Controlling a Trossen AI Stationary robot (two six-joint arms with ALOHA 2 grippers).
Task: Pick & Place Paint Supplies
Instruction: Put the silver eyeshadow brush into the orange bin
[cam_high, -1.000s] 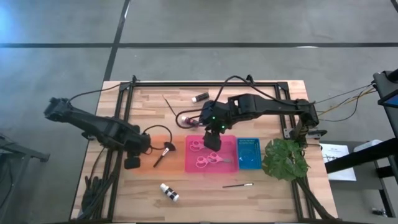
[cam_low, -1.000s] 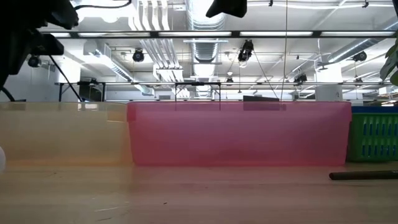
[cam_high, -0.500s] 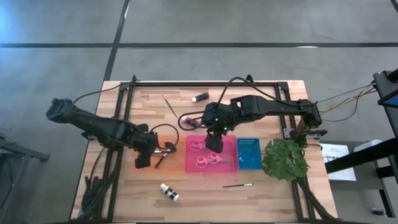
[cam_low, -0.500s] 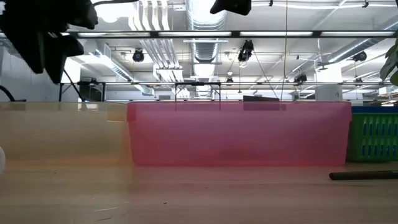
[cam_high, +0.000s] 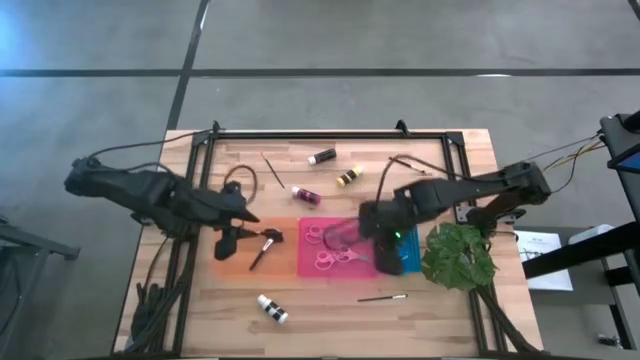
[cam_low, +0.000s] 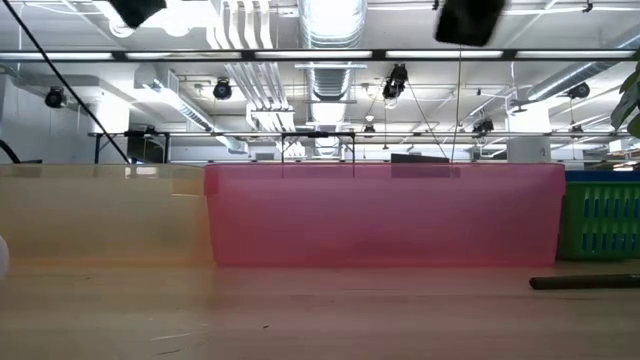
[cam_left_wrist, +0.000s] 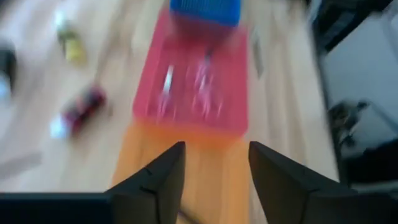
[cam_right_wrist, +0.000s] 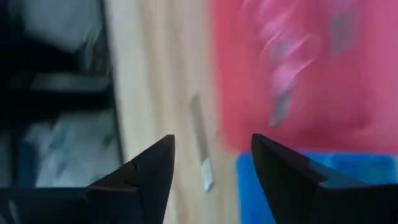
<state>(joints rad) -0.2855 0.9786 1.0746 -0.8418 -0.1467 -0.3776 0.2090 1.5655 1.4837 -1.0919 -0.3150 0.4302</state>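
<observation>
Left gripper (cam_high: 226, 243): hangs above the orange tray's left part; its two dark fingers (cam_left_wrist: 163, 180) stand apart with bare tray between them, holding nothing.
Right gripper (cam_high: 385, 256): hangs over the seam between the pink tray and the blue tray; its fingers (cam_right_wrist: 152, 174) are partly open with nothing in between.
Orange tray (cam_high: 285, 262): flat on the table, touching the pink tray's left side. A dark-handled brush (cam_high: 264, 246) with a pale collar lies tilted in it, just beside the left gripper.
Pink tray (cam_high: 310, 264): middle of the table; two pink-handled scissors (cam_high: 322, 236) lie inside it, one above the other in the overhead view.
Blue tray (cam_high: 412, 262): on the pink tray's right, partly hidden by the right arm.
Loose paint bottles: a pink one (cam_high: 306, 194), a yellow one (cam_high: 348, 177) and a dark one (cam_high: 321, 157) lie behind the trays; a black-and-white one (cam_high: 271, 309) lies near the front edge.
Loose brushes: a thin one (cam_high: 271, 169) at the back, another (cam_high: 383, 297) in front of the pink tray.
Green leafy plant (cam_high: 458, 256): on the table's right side, beside the blue tray.
Table (cam_high: 440, 310): pale wooden planks.
</observation>
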